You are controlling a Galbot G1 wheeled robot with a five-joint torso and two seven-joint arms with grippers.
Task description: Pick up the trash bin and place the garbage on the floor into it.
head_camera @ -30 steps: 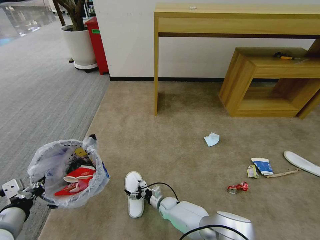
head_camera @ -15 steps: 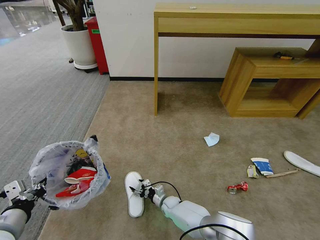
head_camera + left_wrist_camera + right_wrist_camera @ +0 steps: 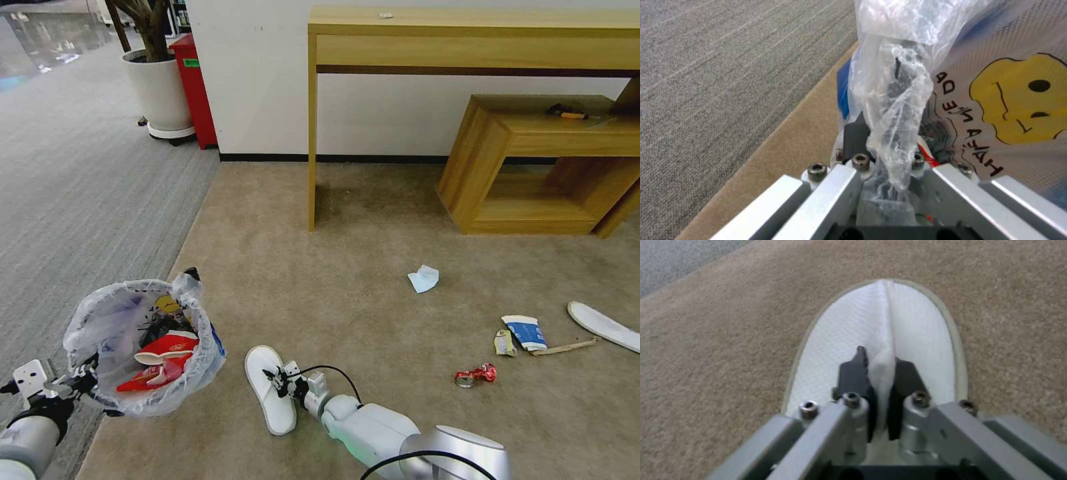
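The right gripper is low over the beige carpet, its dark fingers pinched together on a raised fold of the white slipper — the soft, dimpled upper is gathered into a ridge between them while the flat oval sole lies against the floor. To the robot's left, the left gripper is clamped on the rim of the trash bin, biting through a twist of its crinkly translucent liner; the left wrist view shows that plastic bunched between the jaws, printed with a yellow face and black lettering. The bin is held up off the floor at the seam between beige and grey carpet, and already holds red wrappers and other dark scraps, so the pick-up of the bin looks done and part of the litter is in. Much is left, by my reading: this slipper is gripped but not yet lifted, and farther right lie a pale crumpled tissue, a blue-and-white paper cup squashed flat, a small yellowish scrap beside it, a thin wooden stick, a crushed red can and a second white slipper near the edge — all well apart from the bin, in front of the light wooden desk.
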